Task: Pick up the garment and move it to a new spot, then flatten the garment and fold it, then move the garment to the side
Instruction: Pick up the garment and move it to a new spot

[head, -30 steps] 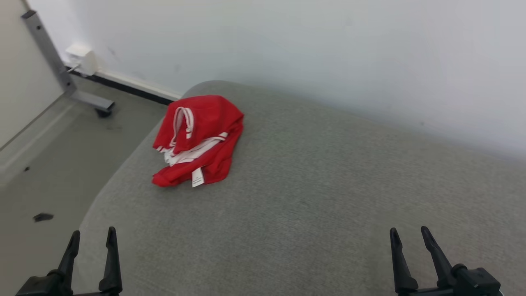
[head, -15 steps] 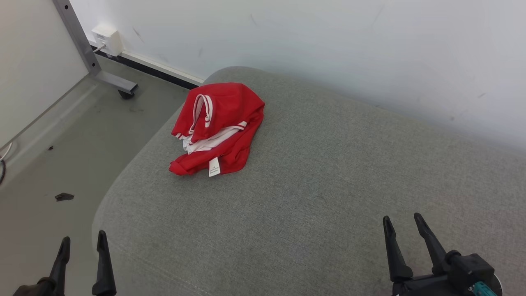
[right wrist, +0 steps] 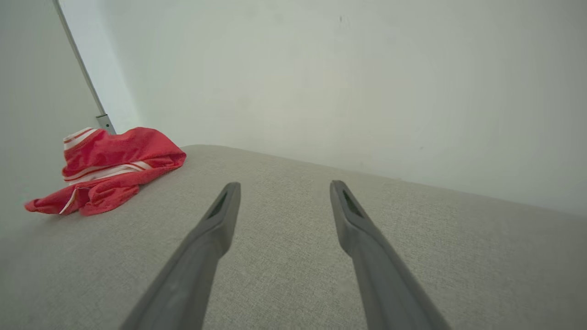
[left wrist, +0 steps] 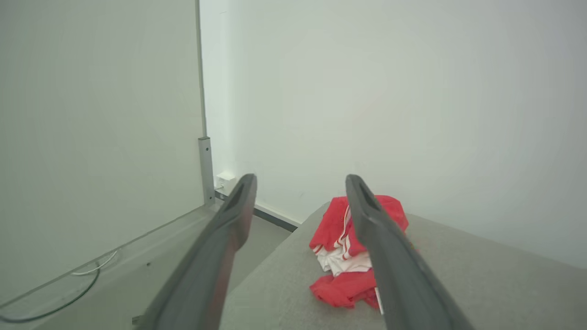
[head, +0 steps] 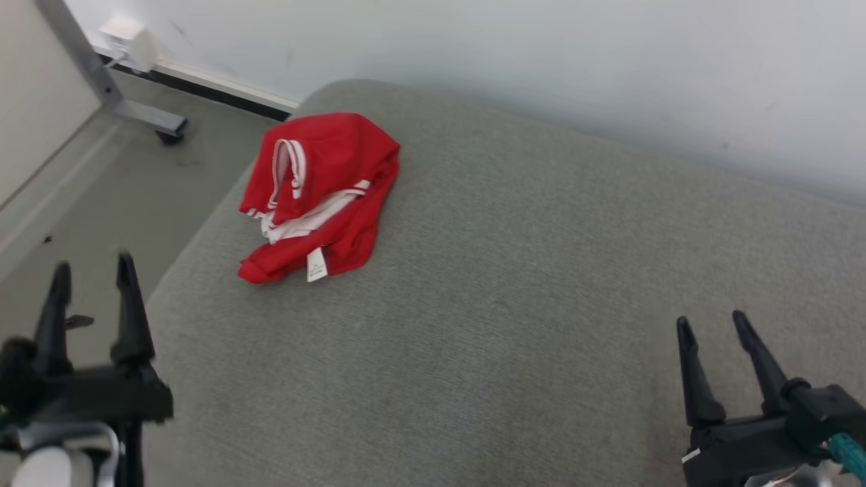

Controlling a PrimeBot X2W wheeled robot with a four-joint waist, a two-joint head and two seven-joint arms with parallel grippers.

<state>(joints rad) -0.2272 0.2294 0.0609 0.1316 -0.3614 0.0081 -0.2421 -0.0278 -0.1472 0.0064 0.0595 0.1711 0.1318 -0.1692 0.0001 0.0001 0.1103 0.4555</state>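
nothing done yet, as i judge it; red garment (head: 318, 196) lies crumpled at the far left end of the grey surface (head: 514, 284); left gripper (head: 91, 267) and right gripper (head: 710, 319) both spread wide, empty, well apart from it; lifting, flattening, folding remain

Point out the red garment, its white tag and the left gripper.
red garment (head: 345, 152), head view, upper red fabric.
white tag (head: 316, 264), head view, tag's middle.
left gripper (head: 93, 265), head view, midway between fingertips.

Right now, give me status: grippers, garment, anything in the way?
Left gripper open, empty. Right gripper open, empty. Red garment crumpled on grey cushion, far left corner, untouched. Bare cushion between it and both grippers.
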